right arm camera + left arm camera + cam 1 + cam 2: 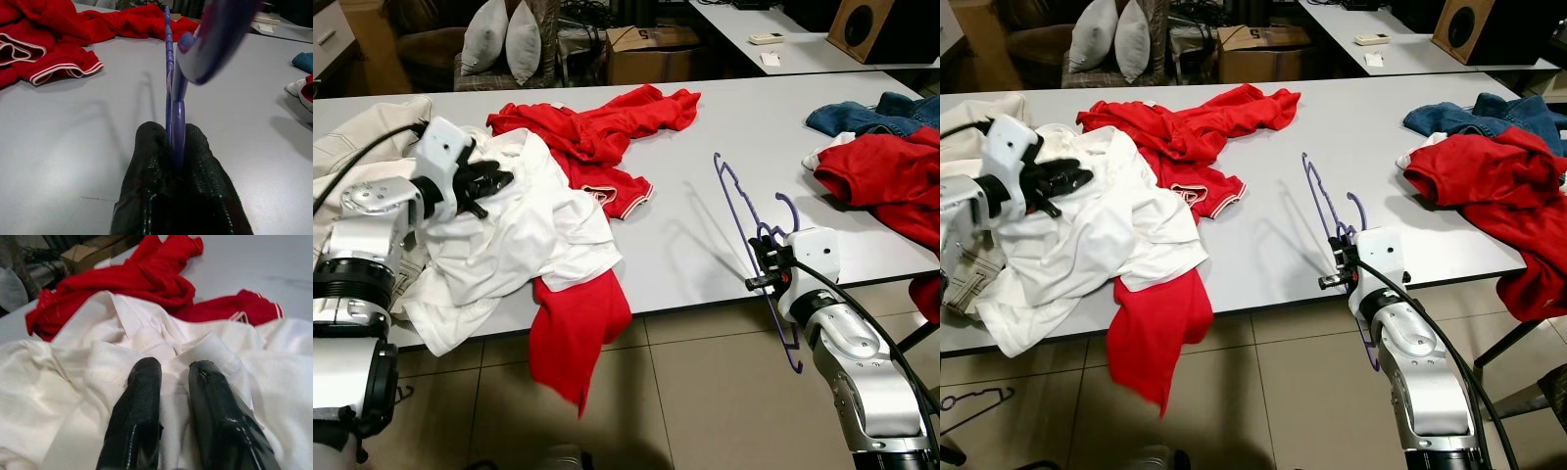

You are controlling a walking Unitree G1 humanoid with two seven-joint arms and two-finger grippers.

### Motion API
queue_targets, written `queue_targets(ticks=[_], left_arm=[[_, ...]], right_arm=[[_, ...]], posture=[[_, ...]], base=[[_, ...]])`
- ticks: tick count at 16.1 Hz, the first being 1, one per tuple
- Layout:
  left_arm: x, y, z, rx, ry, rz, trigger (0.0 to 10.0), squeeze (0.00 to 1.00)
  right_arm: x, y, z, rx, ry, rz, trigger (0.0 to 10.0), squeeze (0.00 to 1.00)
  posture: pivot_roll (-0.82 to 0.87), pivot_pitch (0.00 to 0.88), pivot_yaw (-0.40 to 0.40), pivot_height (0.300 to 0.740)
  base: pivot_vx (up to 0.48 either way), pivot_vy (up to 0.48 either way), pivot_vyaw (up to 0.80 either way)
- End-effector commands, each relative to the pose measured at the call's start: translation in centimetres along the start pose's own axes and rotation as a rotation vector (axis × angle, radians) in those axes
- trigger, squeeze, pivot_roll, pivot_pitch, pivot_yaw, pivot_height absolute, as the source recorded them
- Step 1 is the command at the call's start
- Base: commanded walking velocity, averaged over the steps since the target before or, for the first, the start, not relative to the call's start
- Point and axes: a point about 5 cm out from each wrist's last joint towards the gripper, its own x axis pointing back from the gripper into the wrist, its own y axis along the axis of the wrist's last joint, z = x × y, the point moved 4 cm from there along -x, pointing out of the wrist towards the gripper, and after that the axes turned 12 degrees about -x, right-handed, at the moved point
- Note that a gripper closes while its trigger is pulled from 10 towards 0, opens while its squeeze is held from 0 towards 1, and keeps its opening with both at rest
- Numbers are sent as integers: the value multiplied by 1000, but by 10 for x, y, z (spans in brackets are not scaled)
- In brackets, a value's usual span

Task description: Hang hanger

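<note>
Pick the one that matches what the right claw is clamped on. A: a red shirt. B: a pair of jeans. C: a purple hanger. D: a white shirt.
C: the right claw is shut on the purple hanger, holding it upright by the table edge, while the left claw rests on the white shirt.

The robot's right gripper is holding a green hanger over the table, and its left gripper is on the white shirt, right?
Not quite: the hanger is purple, as the right wrist view shows. The right gripper holds it, and the left gripper is on the white shirt.
</note>
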Motion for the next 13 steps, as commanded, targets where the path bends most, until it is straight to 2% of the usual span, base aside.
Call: queue_targets(ticks=[1, 9, 11, 13], left_arm=[[-2, -7, -7, -16, -33, 35, 0, 0], [-2, -12, -13, -47, -64, 72, 0, 0], [-4, -13, -12, -74, -40, 88, 0, 0], [-7, -6, -6, -75, 12, 62, 0, 0]], right_arm=[[0, -1, -4, -3, -10, 8, 10000, 0], [-1, 0, -4, -2, -12, 5, 10000, 0], [-1, 0, -4, -2, -16, 4, 10000, 0], [-1, 0, -5, -3, -21, 1, 10000, 0]], posture=[[42, 0, 21, 740], [41, 0, 25, 740], [39, 0, 27, 740], [39, 0, 28, 740]], base=[[0, 0, 0], [0, 0, 0], [0, 0, 0], [0, 0, 0]])
